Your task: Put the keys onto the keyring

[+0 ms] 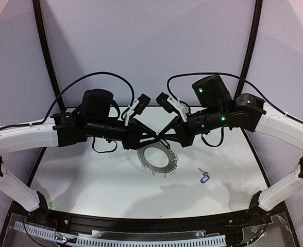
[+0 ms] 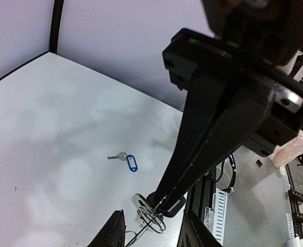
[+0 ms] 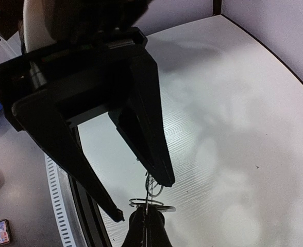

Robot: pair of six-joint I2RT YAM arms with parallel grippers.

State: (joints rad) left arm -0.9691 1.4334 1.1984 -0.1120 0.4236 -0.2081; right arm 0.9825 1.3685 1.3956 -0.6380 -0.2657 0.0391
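- Progress: early stage, as a judgement. The blue-tagged key (image 1: 204, 177) lies loose on the table (image 1: 89, 175), lower right of centre in the top view, well apart from both arms and not attached to anything.
- The keyring (image 1: 143, 159) sits at the centre of the top view, just below the point where the two arms meet.
- The second key cannot be picked out with certainty. No key is visibly threaded on the keyring, so both attachments are judged outstanding.
- Right pincer (image 2: 161, 206): pressed together. Its tips pinch a small cluster of wire loops (image 2: 150, 213) at the bottom centre of the left wrist view. Whether these belong to the keyring's fringe or to a key cannot be told.
- Left pincer (image 3: 142, 198): partly spread and holding nothing. Its fingers straddle the pinched loops (the upper tip is just beside one loop; contact cannot be confirmed).
- Remaining work: open a loop, thread on each key, and collect the blue-tagged key.
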